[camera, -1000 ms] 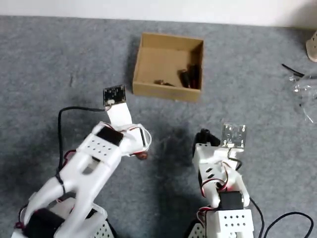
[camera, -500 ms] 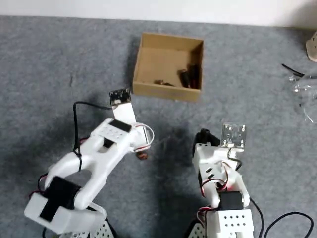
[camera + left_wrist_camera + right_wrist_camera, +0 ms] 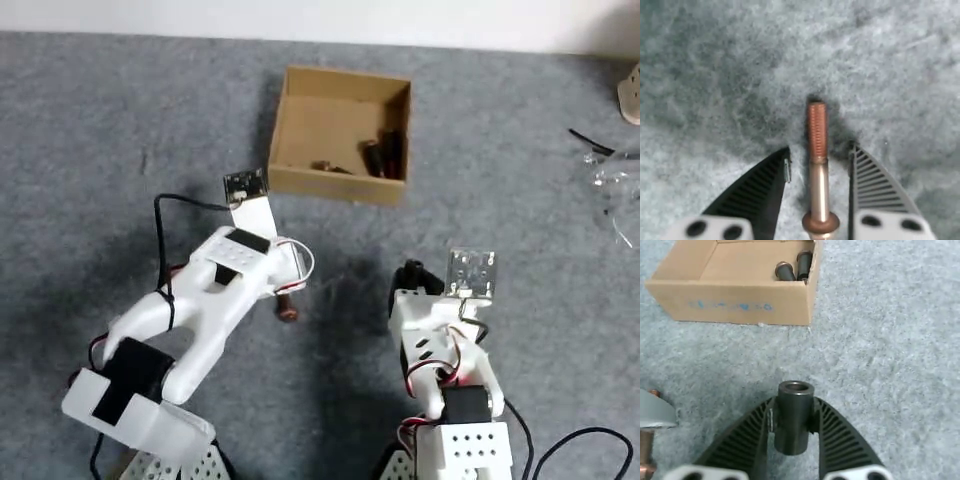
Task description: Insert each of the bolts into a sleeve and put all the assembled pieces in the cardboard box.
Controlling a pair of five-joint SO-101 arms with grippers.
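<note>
Swinging toward 1 o'clock, the left arm [image 3: 190, 320] has dropped its elbow lower over the surface [image 3: 90, 120], and its wrist has edged a little toward 12 o'clock; the right arm [image 3: 445, 370] has not moved. The left gripper [image 3: 819, 155] hangs over the bolt [image 3: 817, 165] with its fingers [image 3: 765, 185] released, one on each side and a gap to both. The copper bolt lies flat near the middle of the surface, at 6 o'clock from the box [image 3: 335, 187], its threaded end pointing away from the gripper. The right gripper [image 3: 793, 402], at 5 o'clock, has its fingers clenched on the sleeve [image 3: 794, 420], a dark tube held upright with its open end up. The box sits at 12 o'clock, well apart from both grippers. Inside it, against the 3 o'clock wall, lie dark assembled pieces [image 3: 385, 155].
</note>
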